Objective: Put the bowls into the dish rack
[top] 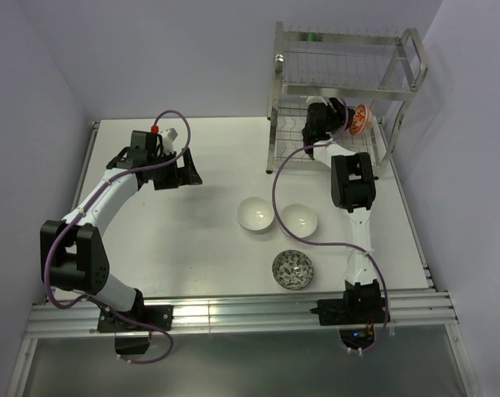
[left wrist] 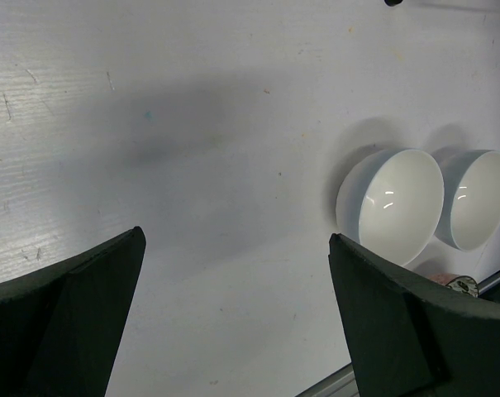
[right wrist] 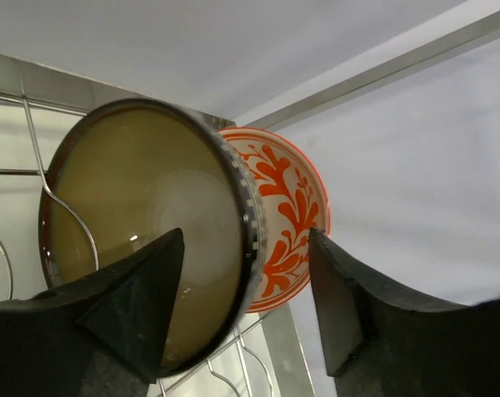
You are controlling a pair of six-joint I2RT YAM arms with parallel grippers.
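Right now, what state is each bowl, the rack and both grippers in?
dish rack: upright, holding two bowls.
brown bowl: on edge in rack.
orange bowl: on edge beside it.
white bowls: upright on table.
grey bowl: upright on table.
left gripper: open, empty.
right gripper: open at the racked bowls.

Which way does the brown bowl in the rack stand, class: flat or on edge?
On edge. The brown bowl shows its tan inside sideways, rim upright, against the dish rack wires.

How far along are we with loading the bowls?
Done: orange-red bowl stands in the dish rack. In hand: brown bowl on edge beside it, right gripper open around its rim. Remaining: two white bowls and the grey patterned bowl on the table; left gripper open.
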